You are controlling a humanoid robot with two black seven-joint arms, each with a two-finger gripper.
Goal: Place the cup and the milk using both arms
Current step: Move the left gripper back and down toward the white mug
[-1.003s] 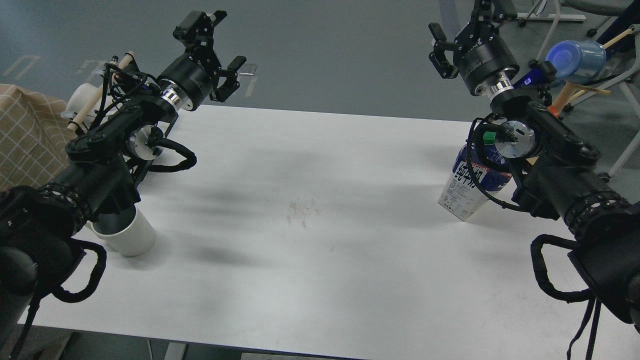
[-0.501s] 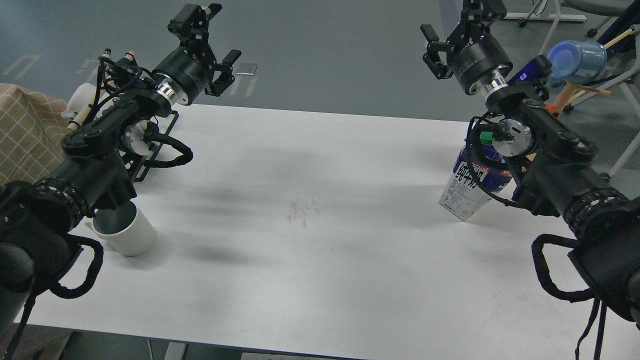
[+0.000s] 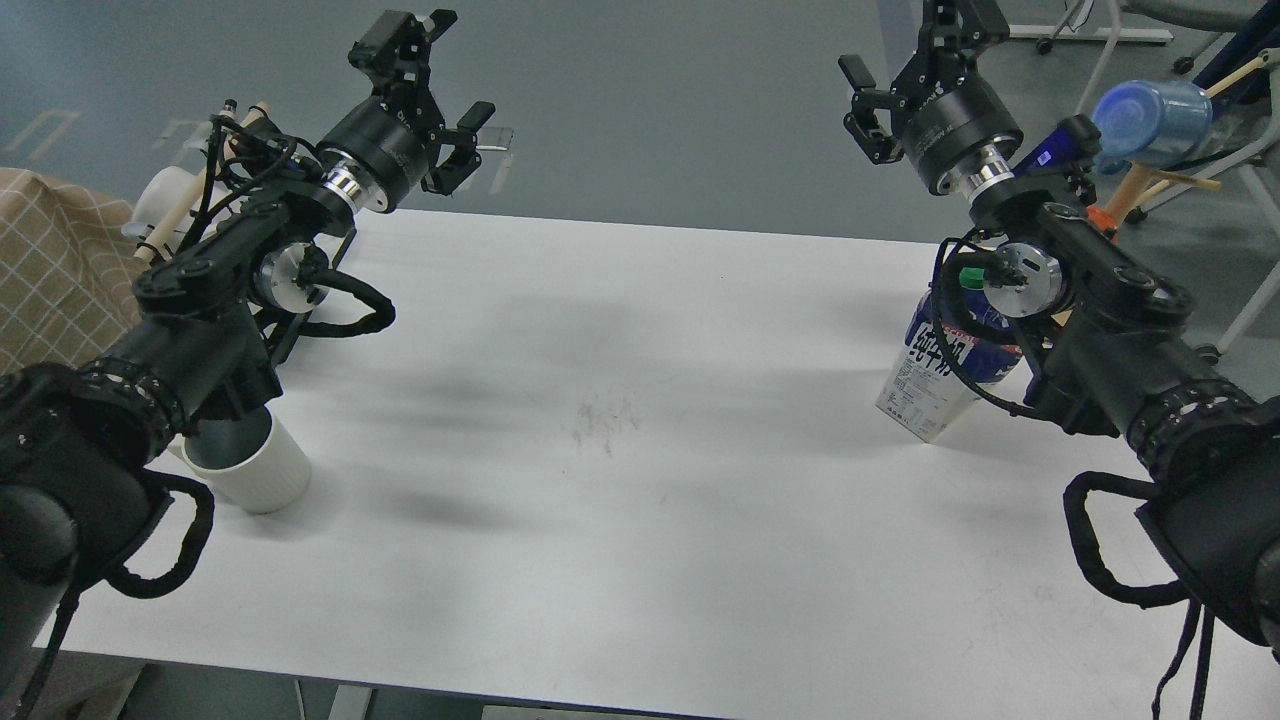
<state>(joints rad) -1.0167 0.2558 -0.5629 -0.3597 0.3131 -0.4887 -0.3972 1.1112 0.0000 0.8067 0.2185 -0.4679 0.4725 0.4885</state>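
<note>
Cup (image 3: 250,468) well apart from left tool (image 3: 432,92), under arm.

floor (image 3: 650,90): smooth grey-blue, beyond table's far edge | table (image 3: 640,500): white, faint smudge mid-top | checked tan cloth (image 3: 50,260): off left edge | chair legs (image 3: 1100,30): past far right corner
</note>
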